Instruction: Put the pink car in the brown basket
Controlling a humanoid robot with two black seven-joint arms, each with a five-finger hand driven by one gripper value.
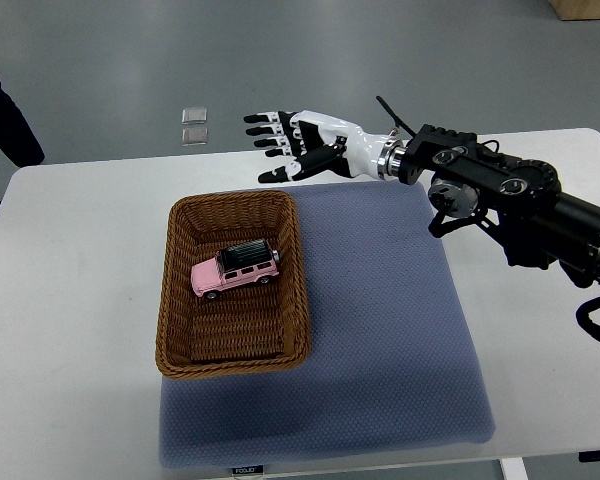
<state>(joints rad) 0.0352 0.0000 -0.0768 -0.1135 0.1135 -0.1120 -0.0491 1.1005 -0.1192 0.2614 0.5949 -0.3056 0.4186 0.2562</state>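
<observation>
Resting on its wheels inside the brown basket (233, 290), the pink car (236, 268) is lying a little above the basket's middle, its length running slantwise toward the far right corner of the woven floor and touching none of the walls. It is looking like a small boxy toy off-roader: pale pink body, dark roof and windows, silver wheels, all of it plainly showing against the tan wicker. Judging by how things lie, the placing is looking done, since the car is sitting settled and free of any grip.

The basket, a rectangular wicker tray with low walls, is standing on the left part of a blue-grey mat (380, 330), its left wall overhanging the mat's left edge onto the white table (70, 300). The mat is probably giving a soft, non-slip base so the basket is not sliding under a drop.

Hovering past the basket's far right corner, over the mat's far edge, the right hand (300, 147) is holding nothing, its fingers (265, 130) spread wide and pointing left, palm down. That posture is reading as clear of the work, not reaching. Its black arm (510, 200) is coming in from the right edge. No left hand is showing. Two small clear squares (194, 124) are lying on the floor beyond the table.
</observation>
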